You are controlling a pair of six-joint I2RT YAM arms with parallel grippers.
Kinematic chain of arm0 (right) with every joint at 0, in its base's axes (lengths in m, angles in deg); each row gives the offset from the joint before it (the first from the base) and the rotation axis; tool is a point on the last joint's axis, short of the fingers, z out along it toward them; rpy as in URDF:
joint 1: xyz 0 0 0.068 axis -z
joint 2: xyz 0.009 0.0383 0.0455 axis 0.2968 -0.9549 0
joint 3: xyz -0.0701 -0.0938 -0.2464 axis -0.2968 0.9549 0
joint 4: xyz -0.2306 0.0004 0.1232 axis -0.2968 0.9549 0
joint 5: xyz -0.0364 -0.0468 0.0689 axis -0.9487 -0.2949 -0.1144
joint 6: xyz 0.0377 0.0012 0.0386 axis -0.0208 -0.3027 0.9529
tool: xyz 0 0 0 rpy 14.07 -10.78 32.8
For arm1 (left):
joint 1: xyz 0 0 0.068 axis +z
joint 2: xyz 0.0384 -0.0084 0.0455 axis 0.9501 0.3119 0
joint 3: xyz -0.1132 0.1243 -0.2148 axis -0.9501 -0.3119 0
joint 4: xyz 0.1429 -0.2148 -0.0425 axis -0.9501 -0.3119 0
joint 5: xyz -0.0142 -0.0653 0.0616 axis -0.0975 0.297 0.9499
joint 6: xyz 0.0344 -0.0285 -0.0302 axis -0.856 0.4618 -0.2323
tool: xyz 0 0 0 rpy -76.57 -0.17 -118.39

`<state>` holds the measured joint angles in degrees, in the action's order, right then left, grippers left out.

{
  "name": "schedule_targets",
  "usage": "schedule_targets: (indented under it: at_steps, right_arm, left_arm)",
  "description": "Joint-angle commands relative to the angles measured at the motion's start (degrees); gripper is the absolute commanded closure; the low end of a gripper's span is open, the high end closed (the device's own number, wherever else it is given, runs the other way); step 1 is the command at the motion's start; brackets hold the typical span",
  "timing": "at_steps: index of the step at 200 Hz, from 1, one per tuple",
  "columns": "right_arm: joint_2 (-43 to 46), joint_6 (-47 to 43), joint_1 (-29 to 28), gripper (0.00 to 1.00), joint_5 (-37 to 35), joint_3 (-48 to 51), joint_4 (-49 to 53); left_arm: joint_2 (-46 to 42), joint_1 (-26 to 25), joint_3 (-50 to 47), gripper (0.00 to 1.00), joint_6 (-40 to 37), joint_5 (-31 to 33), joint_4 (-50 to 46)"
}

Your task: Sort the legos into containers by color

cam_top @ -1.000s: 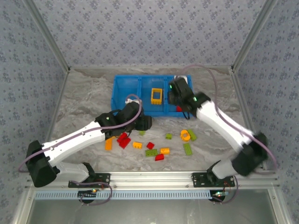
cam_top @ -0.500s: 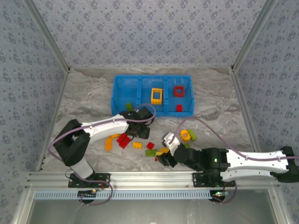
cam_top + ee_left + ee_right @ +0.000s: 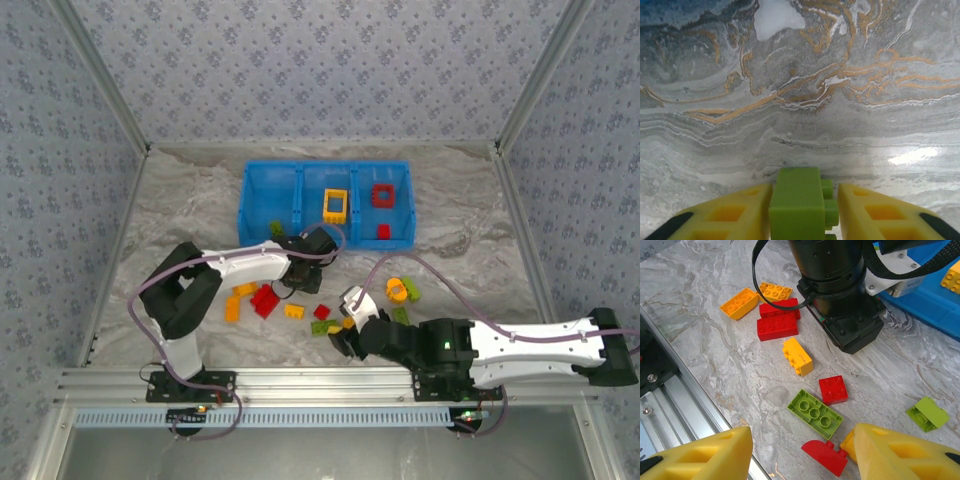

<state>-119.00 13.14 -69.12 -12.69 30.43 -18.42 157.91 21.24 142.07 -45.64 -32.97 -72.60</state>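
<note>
The lime green brick (image 3: pixel 799 197) is a studded block with its studs turned to the right in the left wrist view. It is clenched between the left fingers (image 3: pixel 730 212), and both yellow pads press its sides. Whether it rests on the counter (image 3: pixel 840 100) or hangs just above it is hard to tell. Seen from above, this grip sits just before the near wall of the blue bin (image 3: pixel 300 166), which lies toward the middle of the counter's far edge.

The bin's left compartment holds a green brick (image 3: pixel 276 228), the middle one a yellow frame (image 3: pixel 335 205), and the right one a red frame (image 3: pixel 382 194) and a small red brick (image 3: pixel 383 232).

The right fingers (image 3: pixel 900 450) are spread wide with nothing between them, over loose bricks near the middle of the near edge. Below them lie a flat green brick (image 3: pixel 815 414), a red square brick (image 3: pixel 833 389), a yellow brick (image 3: pixel 797 356), two long red bricks (image 3: pixel 777 326) touching each other, and an orange brick (image 3: pixel 739 303). The left arm's black wrist (image 3: pixel 840 290) stands just behind them.

The counter is grey marble-patterned with orange veins. An aluminium rail (image 3: pixel 320 385) runs along its near edge, and patterned blue-grey walls (image 3: pixel 320 70) close in the sides and back.
</note>
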Motion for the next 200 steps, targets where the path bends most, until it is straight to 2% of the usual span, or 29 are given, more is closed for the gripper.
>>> schedule_targets:
  at_steps: [1,49,89,112,145,200]
  right_arm:
    - [0.3,1.3,0.5,0.43,-2.0,-1.9,0.2]
    - [-1.0,-2.1,3.7,0.42,-1.5,-3.8,-3.4]
    - [-8.2,-8.1,8.9,0.42,1.4,-8.3,-11.4]
    - [-13.6,-9.2,12.3,0.41,1.5,-11.0,-15.9]
    - [-19.2,-8.7,14.1,0.40,-1.2,-14.2,-21.8]
    - [-21.2,-5.5,14.6,0.40,-0.8,-14.0,-22.6]
  left_arm:
    - [0.0,0.1,1.3,0.69,-0.9,2.3,0.5]
    - [-10.5,0.6,2.6,0.71,-0.1,7.2,-6.9]
    - [-15.7,8.2,6.4,0.71,-4.0,8.3,-13.4]
    - [-13.8,13.7,9.5,0.71,-6.5,8.2,-14.7]
    - [-8.4,19.8,13.4,0.71,-8.9,7.1,-13.3]
    - [1.3,22.9,18.6,0.71,-9.2,5.2,-10.9]
